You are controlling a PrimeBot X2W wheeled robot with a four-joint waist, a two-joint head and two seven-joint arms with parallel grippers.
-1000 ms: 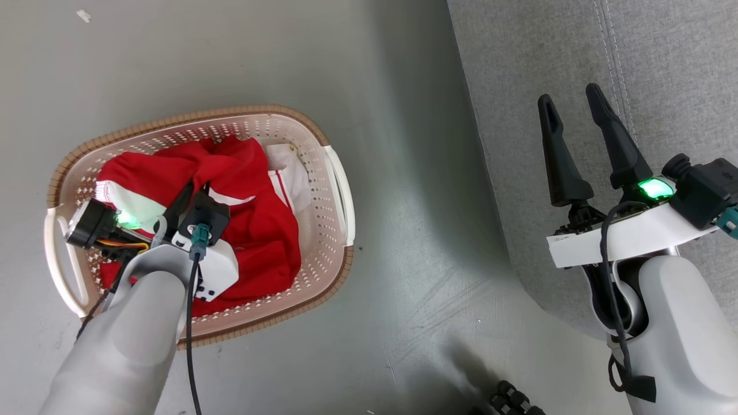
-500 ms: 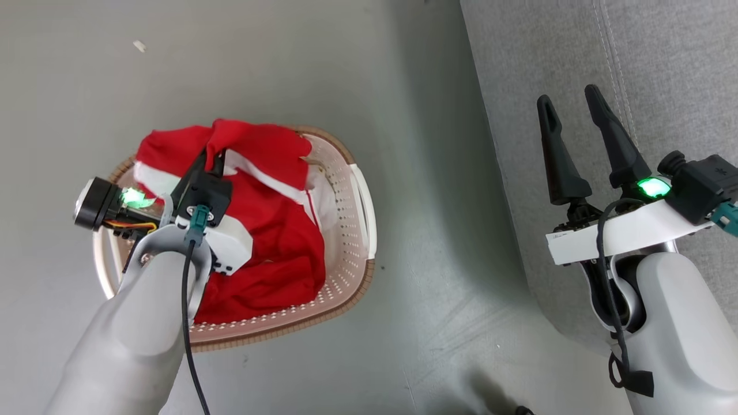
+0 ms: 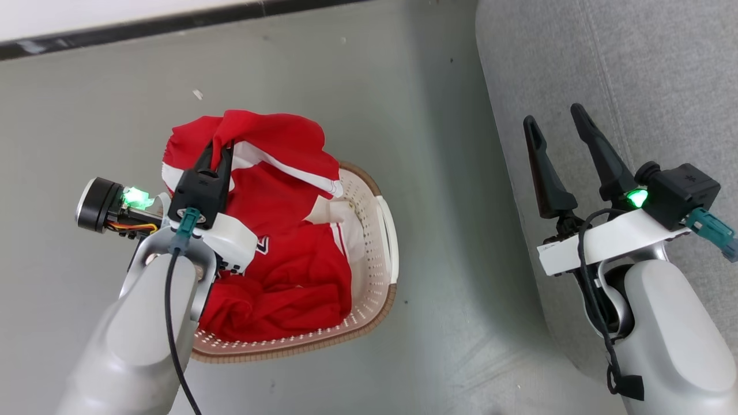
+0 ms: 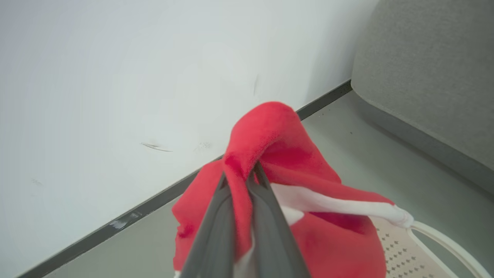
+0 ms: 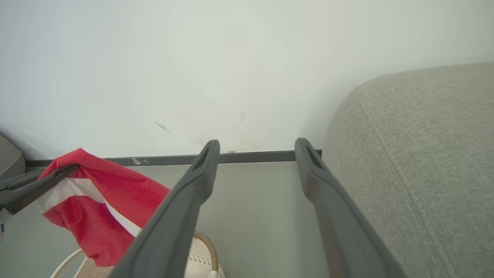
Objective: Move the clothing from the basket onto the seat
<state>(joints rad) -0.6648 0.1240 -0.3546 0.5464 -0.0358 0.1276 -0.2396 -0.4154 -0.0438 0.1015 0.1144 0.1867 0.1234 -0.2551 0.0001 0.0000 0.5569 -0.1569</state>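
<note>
L tool (image 3: pixel 218 152) pinches clothing (image 3: pixel 300 253); slack down in basket (image 3: pixel 369 288) may snag & tip it. R tool (image 3: pixel 552 115) wide, empty.

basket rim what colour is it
Brown, woven-look rim around the cream perforated basket; the head view shows it best.

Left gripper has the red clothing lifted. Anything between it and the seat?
Nothing visible on the bare floor between the basket and the seat. The open right gripper hovers over the seat's near edge. The clothing hangs partly in the basket.
</note>
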